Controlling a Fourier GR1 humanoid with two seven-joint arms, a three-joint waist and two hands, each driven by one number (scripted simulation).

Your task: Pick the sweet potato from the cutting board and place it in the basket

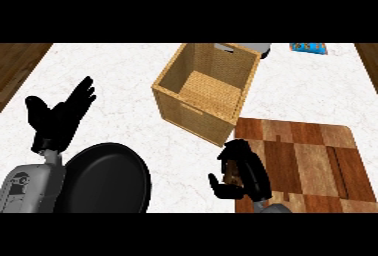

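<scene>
While our right hand (242, 172) was curled over the left edge of the cutting board (310, 160), we could see a small brown thing tucked inside its fingers. We think that was the sweet potato (231, 169), but the hand hid most of it, so we could not tell which way its long side pointed. The fingers were bent round it and the thumb stuck out to the left, so the hand was closed and holding it.

What mattered most for the next move was where the basket (207, 87) stood. It sat just up and a bit to the left of our right hand, with its near corner very close to the fingers. Its open top was tipped toward us, and we could see down inside it. We saw nothing in there. So the sweet potato was not in the basket yet. We guessed the hand needed to lift up and go forward over the near wall before it let go.

Our right hand was much nearer to the basket than our left hand (60, 117). The left hand rested far over on the left of the white surface (125, 85), with its fingers straight and open. A black pan (103, 180) lay just below it.
</scene>
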